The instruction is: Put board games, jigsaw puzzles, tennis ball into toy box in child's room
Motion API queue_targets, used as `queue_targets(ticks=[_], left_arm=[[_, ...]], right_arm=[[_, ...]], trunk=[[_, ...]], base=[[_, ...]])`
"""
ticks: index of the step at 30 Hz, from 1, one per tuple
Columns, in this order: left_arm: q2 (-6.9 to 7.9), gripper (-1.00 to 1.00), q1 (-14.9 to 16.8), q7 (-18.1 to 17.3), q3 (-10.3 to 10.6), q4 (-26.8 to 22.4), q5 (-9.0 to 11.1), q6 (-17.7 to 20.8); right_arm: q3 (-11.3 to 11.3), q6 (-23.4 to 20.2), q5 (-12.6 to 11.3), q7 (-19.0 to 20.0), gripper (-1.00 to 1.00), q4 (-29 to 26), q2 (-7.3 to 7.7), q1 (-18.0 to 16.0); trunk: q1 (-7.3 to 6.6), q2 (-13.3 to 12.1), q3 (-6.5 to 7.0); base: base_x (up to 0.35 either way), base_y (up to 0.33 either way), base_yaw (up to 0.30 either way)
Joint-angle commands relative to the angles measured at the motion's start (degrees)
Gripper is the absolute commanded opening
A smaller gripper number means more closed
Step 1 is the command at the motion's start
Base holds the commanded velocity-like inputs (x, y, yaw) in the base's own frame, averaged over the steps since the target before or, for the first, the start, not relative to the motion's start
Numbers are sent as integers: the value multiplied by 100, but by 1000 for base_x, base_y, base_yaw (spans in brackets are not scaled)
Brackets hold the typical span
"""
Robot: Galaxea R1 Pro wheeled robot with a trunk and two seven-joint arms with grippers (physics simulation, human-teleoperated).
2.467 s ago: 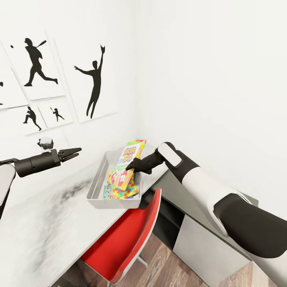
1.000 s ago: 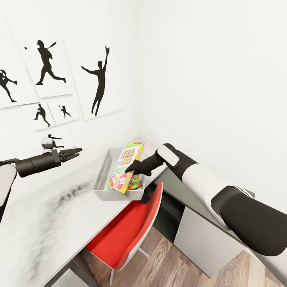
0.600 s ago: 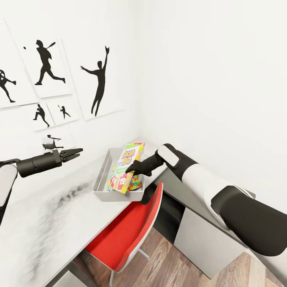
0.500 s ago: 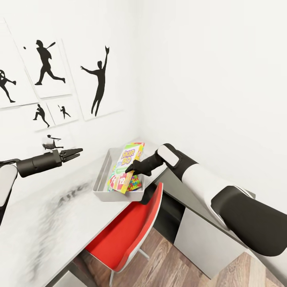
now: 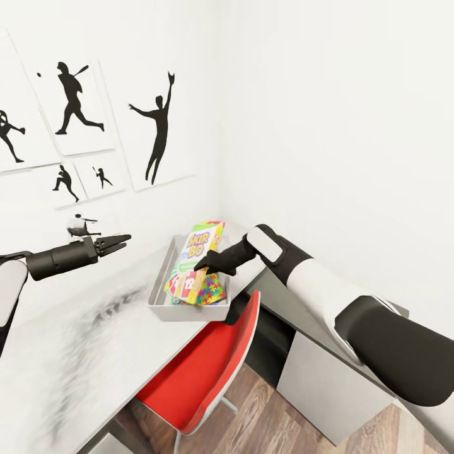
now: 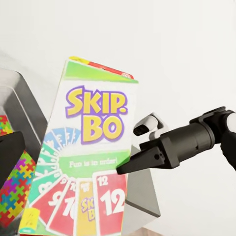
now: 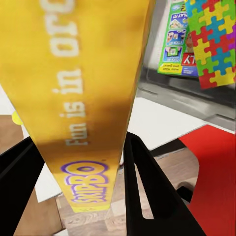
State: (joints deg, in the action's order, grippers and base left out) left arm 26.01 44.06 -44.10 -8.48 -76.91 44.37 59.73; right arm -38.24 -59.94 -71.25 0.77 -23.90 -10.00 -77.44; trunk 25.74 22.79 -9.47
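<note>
The right gripper is clamped on the edge of the Skip-Bo board game; in the right wrist view the game's yellow side sits squeezed between the two black fingers. Compared with half a second ago, the box has tipped more upright and moved a little toward 10 o'clock, so it now stands tilted over the toy box, its lower end down among the things already inside. A jigsaw puzzle lies in the tray at about 5 o'clock from the game, and another board game shows beside it in the right wrist view. The release looks close. The left gripper hovers well off at 9 o'clock over the table, jaws open and holding nothing.
</note>
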Motion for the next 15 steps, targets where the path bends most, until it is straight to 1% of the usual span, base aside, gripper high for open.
queue_targets(ticks=[1,8,15], left_arm=[[1,100,6,-30,-5,0,-22,21],[1,100,6,-29,-5,0,-21,21],[-6,100,6,-3,8,0,-23,21]], right_arm=[[-24,-6,-4,3,-100,-8,0,-9],[-21,-6,-3,-11,-100,-26,0,-7],[-18,-6,-3,-15,-100,-27,12,0]], trunk=[[4,13,-18],[4,13,-59],[4,13,-66]], base=[[54,6,141],[16,2,159],[23,0,30]])
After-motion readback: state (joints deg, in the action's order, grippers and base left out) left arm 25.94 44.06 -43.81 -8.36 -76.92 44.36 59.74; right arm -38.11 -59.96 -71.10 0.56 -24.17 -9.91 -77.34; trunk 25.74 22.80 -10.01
